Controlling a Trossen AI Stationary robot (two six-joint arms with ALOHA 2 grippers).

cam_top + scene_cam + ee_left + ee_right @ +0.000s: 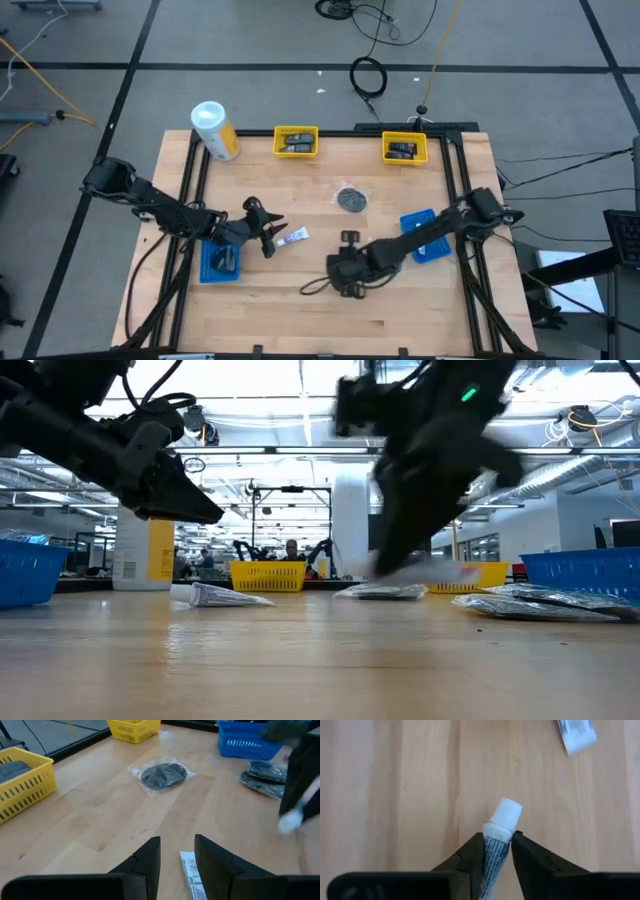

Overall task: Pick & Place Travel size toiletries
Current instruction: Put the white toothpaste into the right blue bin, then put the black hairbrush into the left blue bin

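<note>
- Right gripper (497, 851), near mid-table, closed tight around a white mini tube (498, 837), cap poking out past the fingertips.
- Left gripper (177, 857), fingers slightly parted and holding nothing, just above a second white tube (293, 237) lying on the table (300, 310).
- Wrapped dark disc (351, 199) flat between the yellow trays (296, 141) and the grippers.

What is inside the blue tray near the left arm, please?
The high view shows dark items lying in the blue tray beside the left pincer. Their kind and number cannot be told, and the arm covers the tray's upper edge.
</note>
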